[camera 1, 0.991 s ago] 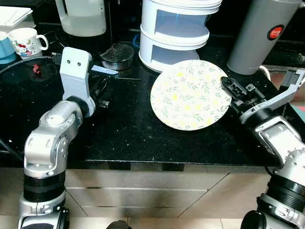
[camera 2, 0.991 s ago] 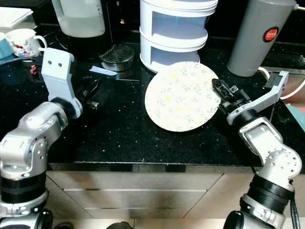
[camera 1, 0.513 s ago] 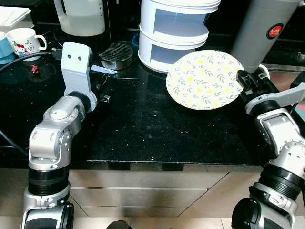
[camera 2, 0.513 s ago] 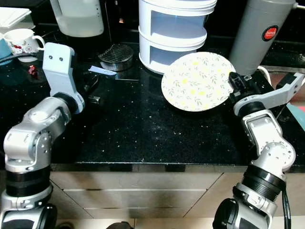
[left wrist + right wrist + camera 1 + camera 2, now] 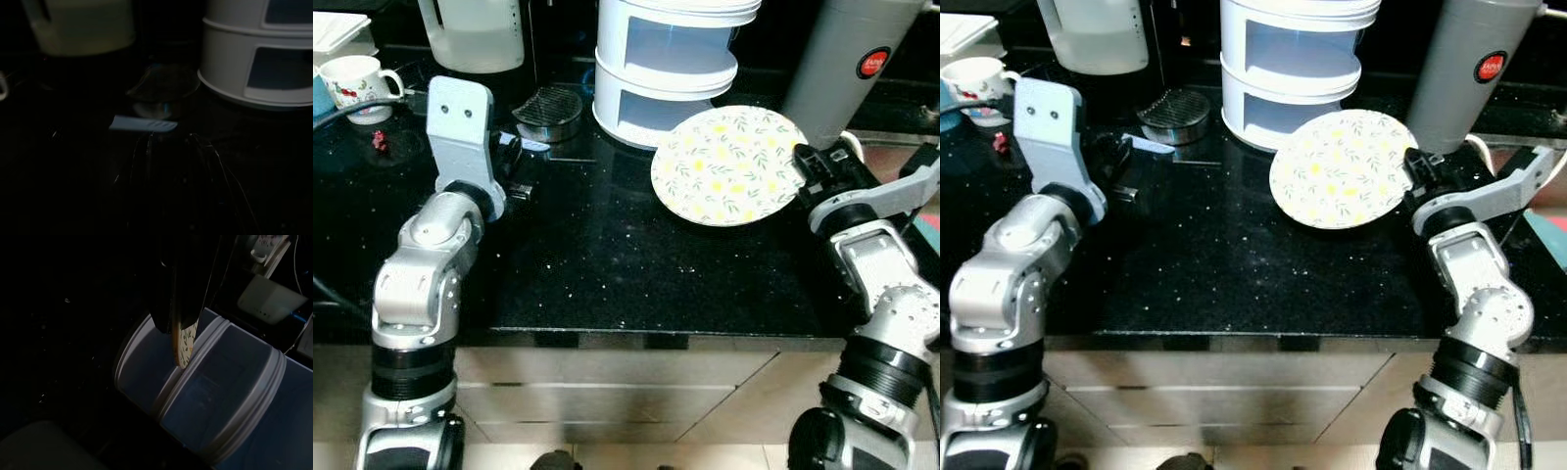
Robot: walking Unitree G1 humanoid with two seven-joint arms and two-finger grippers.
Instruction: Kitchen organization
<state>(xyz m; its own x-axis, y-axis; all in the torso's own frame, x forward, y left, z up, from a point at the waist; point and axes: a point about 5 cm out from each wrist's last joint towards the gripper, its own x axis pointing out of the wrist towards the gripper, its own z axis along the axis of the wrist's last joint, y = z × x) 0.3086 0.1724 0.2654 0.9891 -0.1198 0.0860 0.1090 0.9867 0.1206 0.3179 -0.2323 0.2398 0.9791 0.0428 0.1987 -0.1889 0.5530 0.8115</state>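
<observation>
Black, speckled countertop (image 5: 597,264) runs across the scene above pale drawer fronts. Over its right half a round plate (image 5: 729,164) with a leaf-and-yellow-flower pattern is held tilted, lifted off the stone, its far edge close to the white tiered storage rack (image 5: 666,69). The right gripper (image 5: 815,168) clamps the plate's right rim; the right wrist view shows the two black fingers (image 5: 188,289) pressed together on the thin patterned edge, with the rack's compartments just beyond it. Just beside that gripper stands a tall grey canister (image 5: 842,64) with a red round badge.

Further left, a small round metal strainer (image 5: 548,110) sits on the counter in front of a translucent jug (image 5: 475,34), and a pale blue strip (image 5: 142,124) lies near the strainer. The left gripper (image 5: 1121,162) rests low over the counter next to that strip; its fingers are too dark to judge how far apart they stand. At the far left corner sits a white cartoon mug (image 5: 350,83), with a tiny red object (image 5: 380,140) on the stone in front of it.
</observation>
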